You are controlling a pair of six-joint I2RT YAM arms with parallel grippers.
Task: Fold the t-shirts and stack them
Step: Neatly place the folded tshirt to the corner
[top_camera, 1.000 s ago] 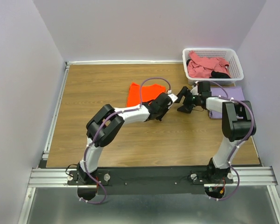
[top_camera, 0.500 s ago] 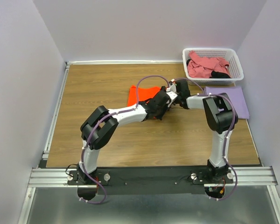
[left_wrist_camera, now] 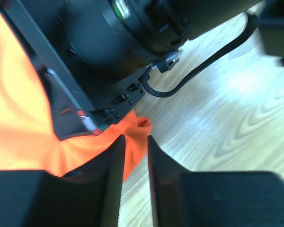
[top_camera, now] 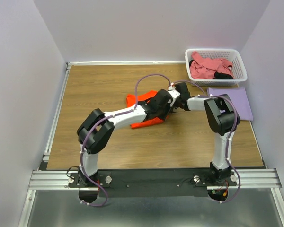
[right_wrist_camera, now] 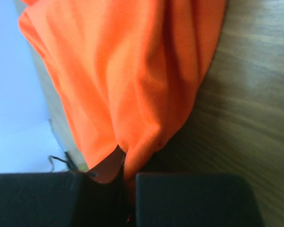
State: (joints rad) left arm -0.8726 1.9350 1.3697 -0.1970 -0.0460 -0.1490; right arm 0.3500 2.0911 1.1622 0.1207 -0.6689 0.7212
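Closely paired, left gripper [left_wrist_camera: 135, 163] empty and opening, right gripper [right_wrist_camera: 127, 187] closed, pinching edge of orange t-shirt [right_wrist_camera: 132, 71].

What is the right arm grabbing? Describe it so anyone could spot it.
At the middle of the wooden table, the left gripper and right gripper meet. The right one pinches a crumpled, bright orange t-shirt; the lavender shirt lies flat at right, the pink shirt in the basket.
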